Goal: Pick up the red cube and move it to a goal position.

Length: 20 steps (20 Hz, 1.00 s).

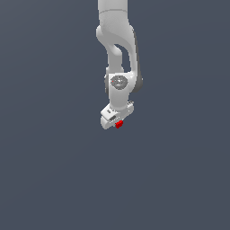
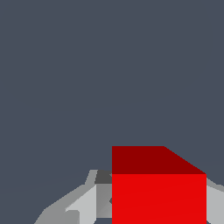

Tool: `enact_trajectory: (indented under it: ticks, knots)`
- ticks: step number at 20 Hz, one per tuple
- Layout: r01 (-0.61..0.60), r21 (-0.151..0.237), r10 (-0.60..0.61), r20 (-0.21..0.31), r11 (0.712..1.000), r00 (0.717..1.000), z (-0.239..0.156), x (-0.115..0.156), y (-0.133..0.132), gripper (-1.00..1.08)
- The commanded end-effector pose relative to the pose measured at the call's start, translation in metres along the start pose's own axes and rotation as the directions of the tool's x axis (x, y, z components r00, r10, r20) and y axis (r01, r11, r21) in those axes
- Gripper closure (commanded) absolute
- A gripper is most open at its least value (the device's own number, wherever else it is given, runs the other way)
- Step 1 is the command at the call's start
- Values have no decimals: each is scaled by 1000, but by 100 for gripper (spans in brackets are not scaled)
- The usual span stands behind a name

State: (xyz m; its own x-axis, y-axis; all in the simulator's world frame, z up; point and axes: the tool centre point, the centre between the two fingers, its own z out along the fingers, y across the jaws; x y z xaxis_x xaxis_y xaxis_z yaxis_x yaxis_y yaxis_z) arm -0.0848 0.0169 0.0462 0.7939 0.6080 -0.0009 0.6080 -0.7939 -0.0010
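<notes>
Gripping the red cube (image 1: 118, 124), the pincer (image 1: 117, 123) is apparently closed on both sides

The white arm (image 1: 117, 49) hangs down from the top of the exterior view, its links stacked near vertical. The wrist is tilted, so the claw (image 1: 117, 124) faces downward at a slant. The claw is closed on the red cube (image 1: 118, 124); in the wrist view, grey fingers (image 2: 89, 203) flank the cube on both sides.
</notes>
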Motion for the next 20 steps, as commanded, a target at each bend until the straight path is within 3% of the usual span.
enact_trajectory:
  ticks: [1,20]
  knots:
    - [0,0,0,-1,1000,1000,-14,4,6,108]
    - [0,0,0,-2,1000,1000,-154,51,66,108]
